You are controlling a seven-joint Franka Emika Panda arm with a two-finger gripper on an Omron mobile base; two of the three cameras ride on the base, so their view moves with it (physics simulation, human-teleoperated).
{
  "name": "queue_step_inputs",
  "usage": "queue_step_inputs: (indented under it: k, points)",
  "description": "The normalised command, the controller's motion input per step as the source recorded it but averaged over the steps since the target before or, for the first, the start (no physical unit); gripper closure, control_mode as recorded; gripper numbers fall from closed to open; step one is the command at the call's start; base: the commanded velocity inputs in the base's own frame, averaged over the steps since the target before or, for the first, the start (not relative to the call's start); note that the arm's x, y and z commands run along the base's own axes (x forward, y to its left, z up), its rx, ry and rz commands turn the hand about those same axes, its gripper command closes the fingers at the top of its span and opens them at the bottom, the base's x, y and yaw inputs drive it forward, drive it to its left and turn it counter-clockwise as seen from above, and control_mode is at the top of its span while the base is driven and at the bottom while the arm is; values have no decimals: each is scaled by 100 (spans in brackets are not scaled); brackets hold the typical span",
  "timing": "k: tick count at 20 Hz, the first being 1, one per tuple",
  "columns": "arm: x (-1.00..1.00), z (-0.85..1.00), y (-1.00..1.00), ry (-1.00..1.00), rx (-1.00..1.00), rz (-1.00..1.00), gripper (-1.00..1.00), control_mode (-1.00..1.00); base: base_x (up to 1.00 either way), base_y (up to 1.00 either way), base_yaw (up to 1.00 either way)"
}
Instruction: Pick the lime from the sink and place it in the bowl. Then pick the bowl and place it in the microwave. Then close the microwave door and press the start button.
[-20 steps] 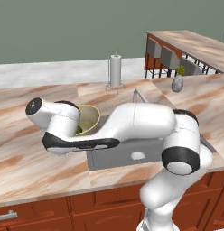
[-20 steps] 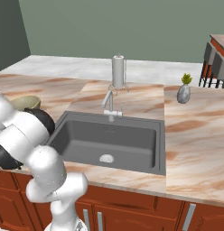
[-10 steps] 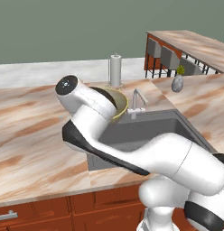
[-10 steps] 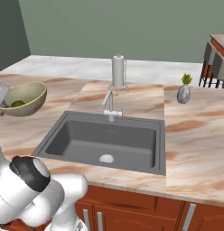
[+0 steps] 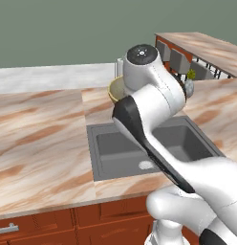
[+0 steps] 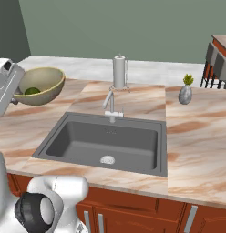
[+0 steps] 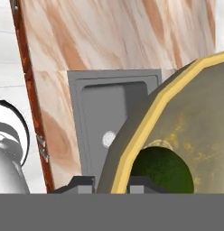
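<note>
Because the lime (image 7: 162, 169) already sits inside the bowl (image 6: 39, 85), the arm is now carrying both together, up off the table (image 6: 197, 136) and left of the sink (image 6: 110, 141). The fingers (image 7: 82, 184) pinch the bowl's yellow rim, one tip on each side, so it hangs tilted. The lime rests low in the bowl. I think the microwave comes next.
</note>
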Motion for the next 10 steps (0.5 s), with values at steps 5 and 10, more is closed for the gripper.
queue_step_inputs:
  k: [5, 10]
  points:
    - [-19, 9, -77, 0, 2, 23, 100, -100, 0, 0, 0]
    - [-10, 0, -53, 0, 0, 23, 100, -100, 0, 0, 0]
